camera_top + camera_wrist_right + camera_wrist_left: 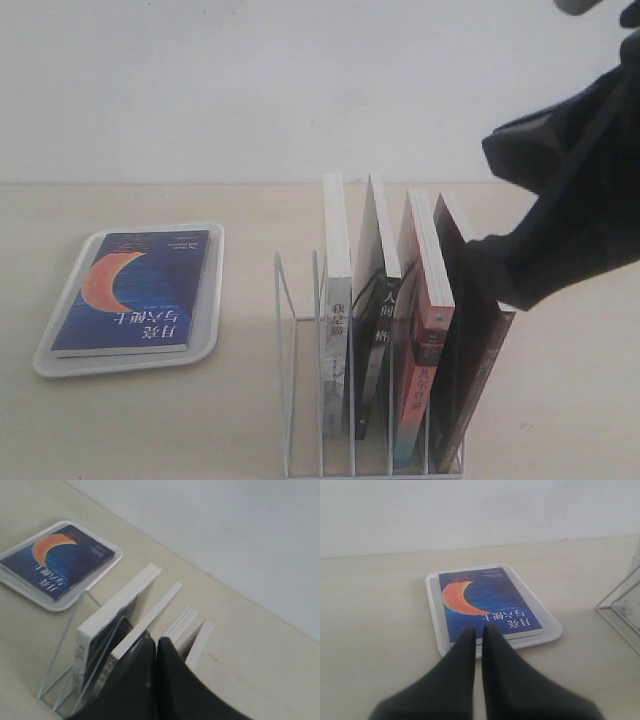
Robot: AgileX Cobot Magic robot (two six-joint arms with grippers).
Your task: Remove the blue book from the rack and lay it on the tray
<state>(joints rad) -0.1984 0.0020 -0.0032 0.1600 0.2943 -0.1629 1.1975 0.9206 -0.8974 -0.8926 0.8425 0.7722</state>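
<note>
The blue book [133,290] with its orange crescent moon lies flat, cover up, inside the white tray [212,300] at the left of the table. Both show in the left wrist view too, book [485,602] on tray [432,610], just beyond my left gripper [480,630], which is shut and empty, above the tray's near edge. The white wire rack [290,380] stands centre-right with its leftmost slot empty. My right gripper [156,644] is shut with nothing in it, hovering over the rack [60,645] and its upright books. The book [55,560] and tray [107,570] also show there.
Several books stand upright in the rack: a white-spined one [335,320], a black-spined one [378,330], a red one [425,340] and a dark one [470,380]. My right arm's dark sleeve [570,190] fills the upper right, partly hiding the rightmost book.
</note>
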